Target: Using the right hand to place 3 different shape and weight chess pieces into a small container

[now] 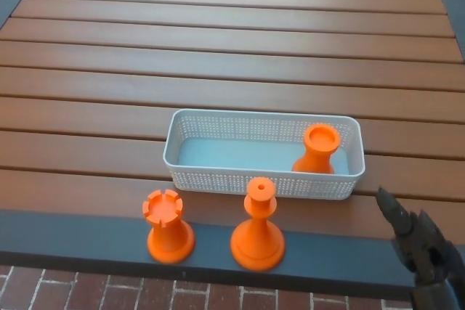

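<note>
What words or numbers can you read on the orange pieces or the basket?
None. No letters, numbers or signs show anywhere.
Rook: plain orange, no writing.
Middle piece: plain orange, no writing.
Piece in the basket: plain orange, no writing.
Basket: white mesh, no label.
Table: bare wooden slats.
Right hand: black, no marks to read.
</note>
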Controlling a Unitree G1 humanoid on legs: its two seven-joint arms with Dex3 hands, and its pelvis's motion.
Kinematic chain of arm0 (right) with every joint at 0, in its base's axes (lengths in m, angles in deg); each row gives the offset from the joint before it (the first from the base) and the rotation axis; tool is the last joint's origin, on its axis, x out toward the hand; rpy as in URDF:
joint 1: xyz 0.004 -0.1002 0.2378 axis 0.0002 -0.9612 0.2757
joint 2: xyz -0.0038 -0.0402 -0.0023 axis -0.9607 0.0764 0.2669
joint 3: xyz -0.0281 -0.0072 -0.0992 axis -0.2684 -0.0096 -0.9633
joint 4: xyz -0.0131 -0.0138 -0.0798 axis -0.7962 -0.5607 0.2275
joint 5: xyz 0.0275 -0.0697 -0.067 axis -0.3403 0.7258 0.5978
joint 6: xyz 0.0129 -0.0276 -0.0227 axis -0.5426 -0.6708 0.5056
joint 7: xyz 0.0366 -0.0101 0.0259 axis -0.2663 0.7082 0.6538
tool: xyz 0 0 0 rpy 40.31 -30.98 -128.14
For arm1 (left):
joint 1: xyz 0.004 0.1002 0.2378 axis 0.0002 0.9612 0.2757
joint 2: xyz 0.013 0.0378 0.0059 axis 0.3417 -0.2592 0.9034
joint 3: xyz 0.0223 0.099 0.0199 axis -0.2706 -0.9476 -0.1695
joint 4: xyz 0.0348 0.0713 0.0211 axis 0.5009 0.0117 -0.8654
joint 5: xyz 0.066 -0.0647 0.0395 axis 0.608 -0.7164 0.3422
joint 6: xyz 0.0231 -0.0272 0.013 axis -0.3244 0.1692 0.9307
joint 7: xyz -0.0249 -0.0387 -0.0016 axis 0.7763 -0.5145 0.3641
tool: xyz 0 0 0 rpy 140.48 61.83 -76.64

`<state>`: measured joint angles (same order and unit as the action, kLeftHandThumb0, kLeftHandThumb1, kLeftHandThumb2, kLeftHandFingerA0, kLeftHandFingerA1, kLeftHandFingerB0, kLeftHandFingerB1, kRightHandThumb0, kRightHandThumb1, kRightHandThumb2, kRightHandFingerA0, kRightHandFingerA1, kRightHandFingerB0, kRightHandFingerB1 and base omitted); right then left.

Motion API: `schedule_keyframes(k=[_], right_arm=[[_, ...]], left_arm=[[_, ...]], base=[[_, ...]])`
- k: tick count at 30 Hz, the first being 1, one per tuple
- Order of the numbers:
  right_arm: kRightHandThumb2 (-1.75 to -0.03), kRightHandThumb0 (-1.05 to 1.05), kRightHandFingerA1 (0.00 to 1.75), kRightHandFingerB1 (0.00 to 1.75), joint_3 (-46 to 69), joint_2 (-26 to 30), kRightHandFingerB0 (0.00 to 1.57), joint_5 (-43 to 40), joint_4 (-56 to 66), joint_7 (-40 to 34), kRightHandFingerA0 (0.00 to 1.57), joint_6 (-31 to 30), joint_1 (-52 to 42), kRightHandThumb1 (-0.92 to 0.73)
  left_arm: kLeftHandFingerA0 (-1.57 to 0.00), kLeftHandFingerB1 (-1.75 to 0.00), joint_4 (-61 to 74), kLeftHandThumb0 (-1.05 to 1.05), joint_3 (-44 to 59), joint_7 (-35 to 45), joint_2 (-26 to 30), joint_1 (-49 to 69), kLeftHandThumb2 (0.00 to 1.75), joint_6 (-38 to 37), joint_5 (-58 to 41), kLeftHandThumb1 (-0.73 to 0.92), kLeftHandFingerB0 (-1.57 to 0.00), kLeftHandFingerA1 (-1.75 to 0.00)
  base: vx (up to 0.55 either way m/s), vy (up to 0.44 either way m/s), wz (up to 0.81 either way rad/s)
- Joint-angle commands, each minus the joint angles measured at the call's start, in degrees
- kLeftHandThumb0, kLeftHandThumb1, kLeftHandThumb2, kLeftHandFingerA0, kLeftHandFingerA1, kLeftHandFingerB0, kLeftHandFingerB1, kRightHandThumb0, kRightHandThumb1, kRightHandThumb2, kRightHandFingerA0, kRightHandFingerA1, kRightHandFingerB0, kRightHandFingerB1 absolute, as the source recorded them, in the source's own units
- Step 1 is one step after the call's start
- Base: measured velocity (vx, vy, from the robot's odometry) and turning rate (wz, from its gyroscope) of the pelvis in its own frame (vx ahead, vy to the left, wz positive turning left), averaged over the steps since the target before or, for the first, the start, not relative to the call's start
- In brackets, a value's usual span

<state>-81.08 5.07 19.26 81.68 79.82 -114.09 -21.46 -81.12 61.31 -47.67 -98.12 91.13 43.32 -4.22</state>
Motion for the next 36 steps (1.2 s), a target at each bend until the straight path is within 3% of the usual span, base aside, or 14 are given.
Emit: schedule_keyframes(k=[1,5,9,10,12,23,25,26,28,31,33,36], right_arm=[[-0.79,-0.67,0.28,0.15,-4.72,-2.23,0.07,4.59,-3.7,-9.12,0.0,6.32,-4.79,-0.4],[-0.79,-0.72,0.2,0.12,-5.94,-6.07,0.1,5.24,-7.82,-9.63,0.0,4.73,0.07,-0.43],[-0.8,-0.72,0.21,0.13,-6.32,-6.6,0.1,5.55,-8.92,-10.25,0.0,4.21,0.89,-0.43],[-0.85,-0.66,0.33,0.24,-6.24,-8.16,0.05,6.87,-12.22,-10.85,0.0,2.46,3.73,-0.43],[-0.85,-0.67,0.34,0.24,-5.85,-8.77,0.04,7.05,-14.35,-11.63,0.01,2.03,5.49,-0.43],[-0.84,-0.72,0.29,0.27,-5.1,-13.92,0.02,6.66,-24.15,-16.86,0.03,0.51,14.02,-0.45],[-0.82,-0.75,0.26,0.26,-5.41,-14.64,0.1,6.77,-25.56,-17.75,0.01,0.42,14.85,-0.44],[-0.84,-0.71,0.31,0.28,-5.89,-16.1,0.03,7.1,-28.04,-18.6,0.02,-0.45,16.18,-0.43],[-0.81,-0.77,0.22,0.21,-6.24,-17.06,0.12,7.02,-29.69,-18.95,0.0,-1.04,16.8,-0.45],[-0.82,-0.7,0.27,0.27,-7.05,-17.84,0.03,6.35,-32.69,-20.02,0.0,-0.17,16.94,-0.43],[-0.81,-0.74,0.22,0.22,-8.48,-18.25,0.11,6.45,-33.53,-19.94,0.0,-0.46,16.92,-0.44],[-0.81,-0.7,0.25,0.26,-10.83,-18.82,0.08,6.82,-34.12,-20.02,0.0,-1.15,16.84,-0.42]], left_arm=[[-1.11,-1.12,0.65,-0.07,0.64,1.42,0.35,-0.05,1.14,-1.62,-1.61,0.54,-0.97,-1.35],[-1.09,-1.11,1.43,-0.06,-0.89,-1.67,-0.17,-0.32,1.19,-2.85,1.2,0.51,-0.94,-1.37],[-1.09,-1.11,2.25,-0.07,-1.18,-2.13,-0.22,-0.18,1.2,-1.89,1.08,0.51,-0.94,-1.38],[-1.09,-1.1,2.78,-0.07,-1.26,-2.36,-0.26,-0.61,1.14,-1.16,0.87,0.53,-0.94,-1.38],[-1.08,-1.09,2.2,-0.06,-1.32,-2.38,-0.24,-1.19,1.14,-1.15,0.82,0.54,-0.94,-1.38],[-1.05,-1.11,7.18,-0.07,-3.3,-3.08,-2.57,0.13,1.1,1.63,0.85,0.57,-0.93,-1.4],[-1.07,-1.11,6.96,-0.07,-3.3,-2.89,-2.56,0.0,1.13,1.18,0.77,0.55,-0.95,-1.38],[-0.99,-1.22,8.0,-0.07,-3.83,-3.21,-2.82,0.18,1.04,2.38,0.94,0.59,-0.89,-1.48],[-0.99,-1.23,8.7,-0.08,-4.34,-3.99,-3.13,0.38,1.03,3.2,1.4,0.59,-0.89,-1.49],[-0.98,-1.22,8.37,-0.08,-5.36,-6.09,-3.21,0.56,1.01,2.18,3.47,0.6,-0.89,-1.49],[-1.0,-1.21,8.5,-0.1,-6.11,-8.08,-3.09,0.63,0.99,2.15,4.98,0.6,-0.9,-1.46],[-1.0,-1.21,8.55,-0.1,-7.24,-11.09,-3.0,0.71,1.0,1.92,6.89,0.6,-0.9,-1.47]], base=[[0.0,0.0,0.0],[0.0,0.0,0.0],[0.0,0.0,0.0],[0.0,0.0,0.0],[0.0,0.0,0.0],[0.0,0.0,0.0],[0.0,0.0,0.0],[0.0,0.0,0.0],[0.0,0.0,0.0],[0.0,0.0,0.0],[0.0,0.0,0.0],[0.0,0.0,0.0]])
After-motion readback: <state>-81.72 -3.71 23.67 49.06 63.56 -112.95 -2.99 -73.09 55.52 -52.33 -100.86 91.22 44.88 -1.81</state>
